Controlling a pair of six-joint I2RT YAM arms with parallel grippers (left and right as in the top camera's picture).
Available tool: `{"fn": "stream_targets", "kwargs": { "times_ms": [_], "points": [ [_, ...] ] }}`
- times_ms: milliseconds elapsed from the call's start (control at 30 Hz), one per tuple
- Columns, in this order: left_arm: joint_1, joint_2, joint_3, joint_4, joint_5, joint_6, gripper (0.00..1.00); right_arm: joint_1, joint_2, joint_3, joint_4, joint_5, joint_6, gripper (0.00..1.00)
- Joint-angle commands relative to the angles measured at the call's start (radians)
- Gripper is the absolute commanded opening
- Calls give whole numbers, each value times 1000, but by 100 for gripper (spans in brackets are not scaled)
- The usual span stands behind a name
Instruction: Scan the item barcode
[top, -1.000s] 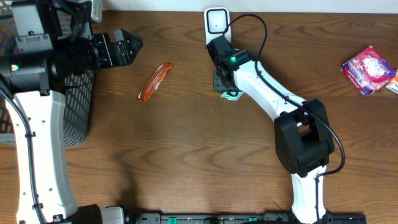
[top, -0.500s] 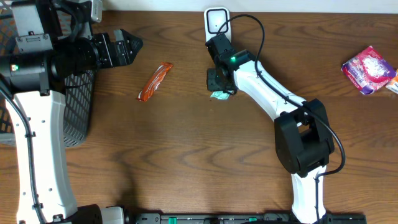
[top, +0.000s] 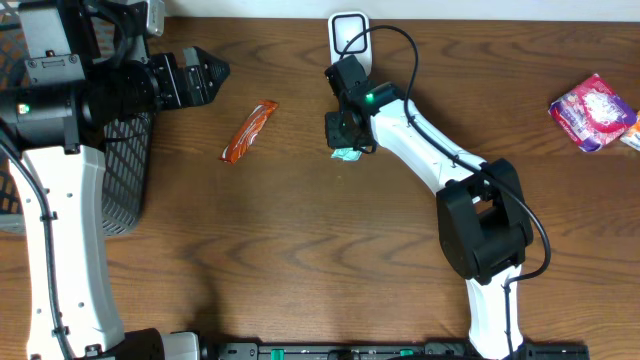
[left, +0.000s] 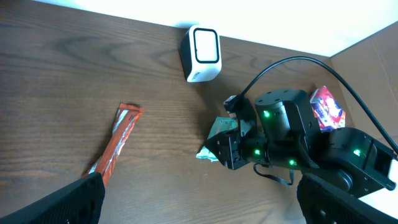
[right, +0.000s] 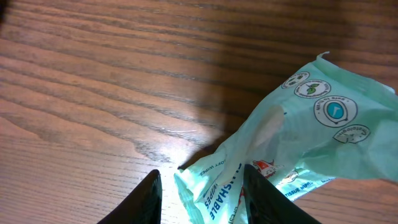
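Note:
A mint-green wipes packet (right: 298, 137) sits crumpled between my right gripper's (right: 200, 186) black fingers, which are part open around its lower end just above the wood. In the overhead view that right gripper (top: 343, 135) holds the packet (top: 347, 153) a little in front of the white barcode scanner (top: 348, 35) at the table's back edge. From the left wrist view the scanner (left: 203, 46) stands behind the packet (left: 214, 140). My left gripper (top: 215, 72) hovers open at the far left, holding nothing; its fingers frame the bottom corners around (left: 199, 205).
An orange snack bar (top: 249, 131) lies on the table between the two arms, also seen from the left wrist as the bar (left: 115, 146). A pink packet (top: 592, 110) rests at the far right. A black mesh basket (top: 125, 170) stands at the left edge.
My right gripper has shifted left with the wipes packet in it. The left arm has stayed still.

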Motion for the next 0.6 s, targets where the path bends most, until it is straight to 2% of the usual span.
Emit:
{"fn": "stream_targets", "kwargs": {
  "times_ms": [0,167,300,567],
  "points": [
    [2,4,4,-1,10,2,98,10,31,18,-2,-26,-30,35],
    [2,4,4,0,10,2,98,10,31,18,16,-126,-74,34],
    [2,4,4,0,10,2,98,17,31,18,15,-138,-100,32],
    [2,4,4,0,10,2,98,32,29,63,-37,-135,-122,34]
  ]
}}
